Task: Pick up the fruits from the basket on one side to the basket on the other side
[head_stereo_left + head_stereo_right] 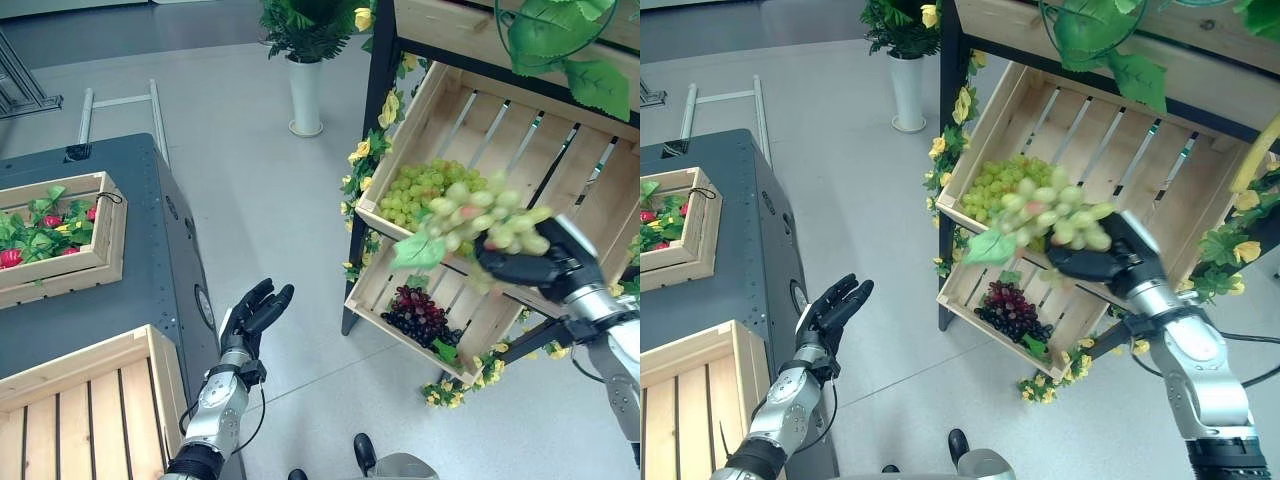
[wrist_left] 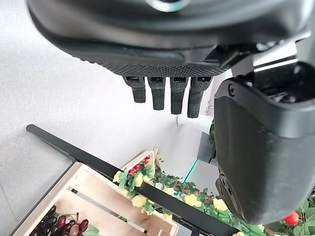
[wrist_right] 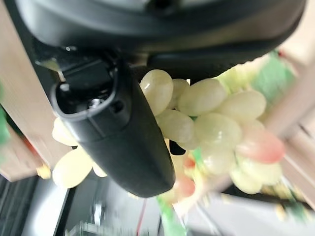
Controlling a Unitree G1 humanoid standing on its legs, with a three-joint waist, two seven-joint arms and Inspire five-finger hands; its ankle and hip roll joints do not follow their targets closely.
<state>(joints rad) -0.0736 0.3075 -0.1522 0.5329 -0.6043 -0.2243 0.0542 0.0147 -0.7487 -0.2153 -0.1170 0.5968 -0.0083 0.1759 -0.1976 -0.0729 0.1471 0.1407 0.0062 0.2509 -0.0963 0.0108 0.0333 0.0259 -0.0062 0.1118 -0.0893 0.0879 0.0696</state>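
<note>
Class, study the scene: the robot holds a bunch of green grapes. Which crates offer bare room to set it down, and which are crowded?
The right hand grips the green grapes. The wooden crate nearest the left hand shows bare slats. The leafy crate behind it is crowded. The upper shelf crate is bare beside its grape pile.

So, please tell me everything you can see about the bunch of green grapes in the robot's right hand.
The bunch of green grapes is pale yellow-green, glossy, plastic-looking, with a few pinkish grapes and a green leaf hanging at its end. The right hand grips it from below, fingers curled around it. It is held in the air, lying roughly sideways, before the slanted upper crate.
</note>
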